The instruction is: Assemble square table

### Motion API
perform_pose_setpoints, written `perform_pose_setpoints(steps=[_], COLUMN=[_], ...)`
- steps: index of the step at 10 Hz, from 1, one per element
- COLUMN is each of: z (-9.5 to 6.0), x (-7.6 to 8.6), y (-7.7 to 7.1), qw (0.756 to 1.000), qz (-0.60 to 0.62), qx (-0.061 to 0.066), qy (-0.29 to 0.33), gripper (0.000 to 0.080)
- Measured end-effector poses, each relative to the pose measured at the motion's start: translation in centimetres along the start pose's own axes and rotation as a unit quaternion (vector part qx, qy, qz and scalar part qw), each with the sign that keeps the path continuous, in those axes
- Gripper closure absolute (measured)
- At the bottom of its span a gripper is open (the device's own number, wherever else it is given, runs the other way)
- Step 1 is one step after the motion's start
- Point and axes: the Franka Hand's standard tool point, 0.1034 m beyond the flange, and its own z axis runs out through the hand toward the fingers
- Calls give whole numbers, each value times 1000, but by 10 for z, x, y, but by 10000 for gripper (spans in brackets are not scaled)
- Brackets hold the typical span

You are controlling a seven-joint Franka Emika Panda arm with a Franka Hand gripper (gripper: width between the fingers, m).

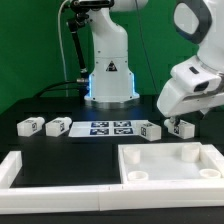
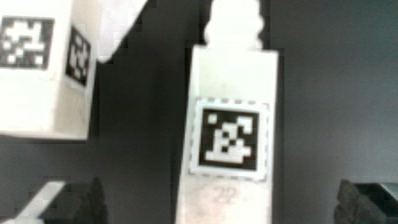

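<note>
The white square tabletop [image 1: 170,165] lies flat on the black worktop [image 1: 70,145], at the front on the exterior view's right. It looks like a shallow tray, with a raised rim and round sockets in the corners that show.

Behind it the small white legs lie in a loose row, each with a black-and-white tag. Two legs [image 1: 30,125] [image 1: 57,126] are on the exterior view's left of the marker board [image 1: 108,127], and a third leg [image 1: 150,130] is on its right. The fourth leg [image 1: 183,127] [image 2: 231,130] is just beyond that one, under the arm.

In the wrist view this fourth leg is a long white block, tag upward, lying lengthwise between the jaws. The jaws are spread wide and hold nothing. Dark worktop shows between the leg and each fingertip [image 2: 63,200].

A white barrier strip [image 1: 50,195] runs along the front edge.
</note>
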Motion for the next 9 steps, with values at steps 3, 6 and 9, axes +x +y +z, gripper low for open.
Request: perform_pose_setpoints(steps=[3, 6, 9], z=[5, 11, 13], x=[-2, 6, 7], y=[-1, -2, -4], qw=[995, 986, 986], qz=[-2, -2, 0], qx=[3, 6, 5], qy=[-103, -166, -166], gripper=[151, 151, 151])
